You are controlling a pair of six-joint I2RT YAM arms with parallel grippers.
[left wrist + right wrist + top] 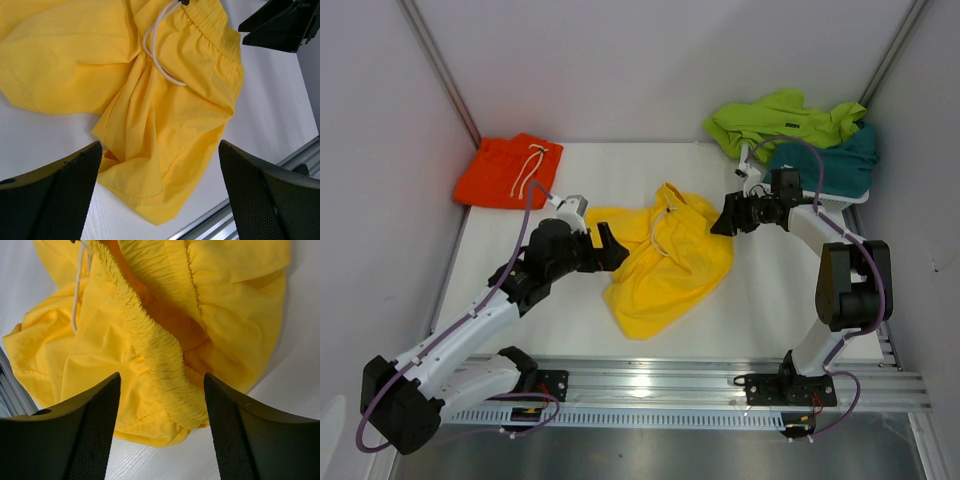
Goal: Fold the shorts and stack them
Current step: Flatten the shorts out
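Observation:
Yellow shorts (665, 262) lie crumpled in the middle of the white table, white drawstring on top. My left gripper (610, 250) is open and empty just left of them; in the left wrist view the yellow fabric (165, 135) lies ahead between my fingers (55, 195). My right gripper (725, 222) is open and empty at their right edge; the elastic waistband (160, 360) lies ahead of the fingers in the right wrist view. Orange shorts (510, 170) lie folded at the back left. Lime green shorts (775, 120) and teal shorts (835, 160) are piled at the back right.
A white basket rim (840, 200) shows under the teal shorts at the back right. Grey walls close in the table on the left, back and right. A metal rail (720, 385) runs along the near edge.

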